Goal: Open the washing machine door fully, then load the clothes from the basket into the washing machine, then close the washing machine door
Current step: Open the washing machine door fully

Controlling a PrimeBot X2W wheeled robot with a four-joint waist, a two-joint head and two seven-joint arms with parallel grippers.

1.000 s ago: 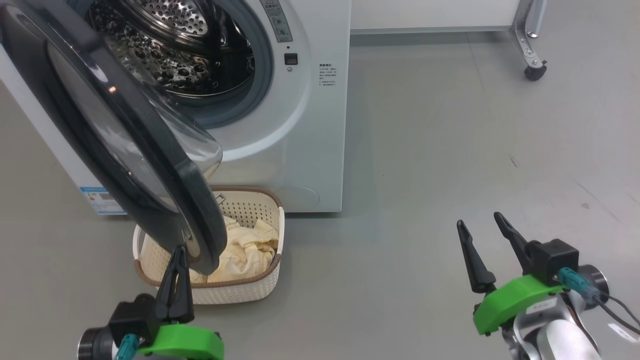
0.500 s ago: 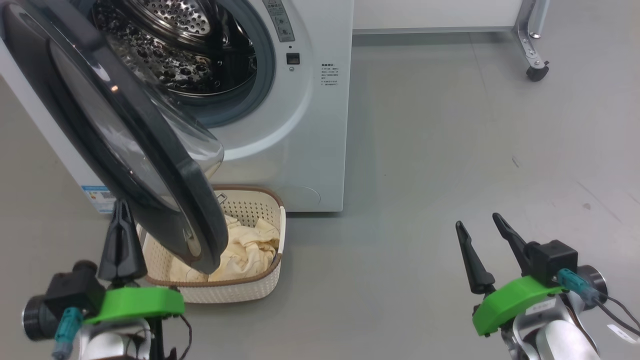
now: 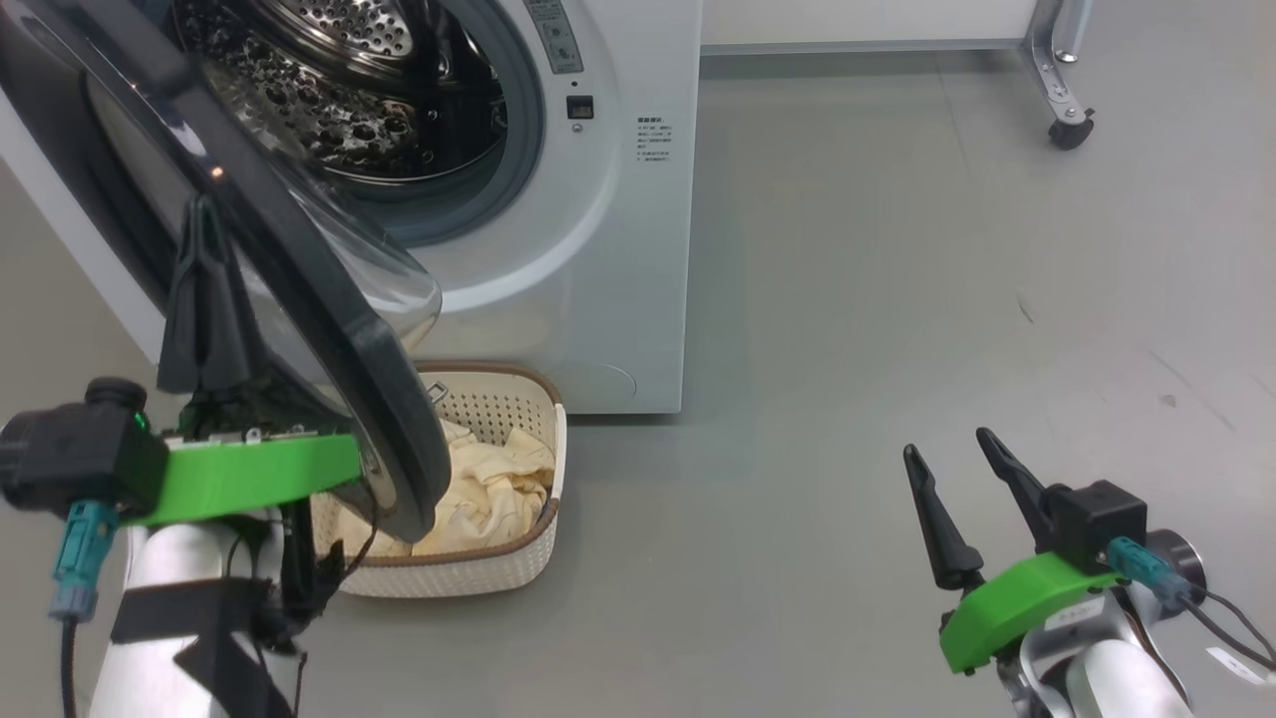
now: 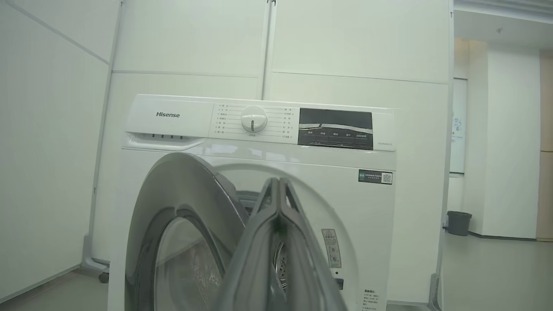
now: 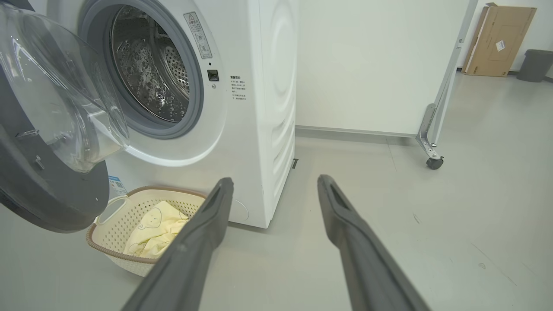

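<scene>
The white washing machine point(image 3: 598, 249) stands at the upper left with its steel drum point(image 3: 339, 90) exposed. The washing machine door point(image 3: 329, 329), black-rimmed with a clear glass bowl, hangs partly open and swings out over the basket point(image 3: 498, 568). Pale yellow clothes point(image 3: 488, 489) lie in the basket. My left gripper point(image 3: 204, 209) is shut and empty, raised just left of the door's outer face. In the left wrist view the left gripper point(image 4: 278, 183) points at the machine front point(image 4: 380, 224) beside the door point(image 4: 173, 190). My right gripper point(image 3: 945, 444) stands open and empty over the floor at the lower right, far from the basket.
A white panel on a metal leg with a caster point(image 3: 1069, 130) stands behind and right of the machine. The right wrist view shows a cardboard box point(image 5: 501, 41) and a grey bin point(image 5: 535, 65) further back. Grey floor point(image 3: 847, 349) spreads right of the machine.
My left gripper, still shut, has risen and moved left, from in front of the basket to beside the door's outer face. The right gripper has stayed put.
</scene>
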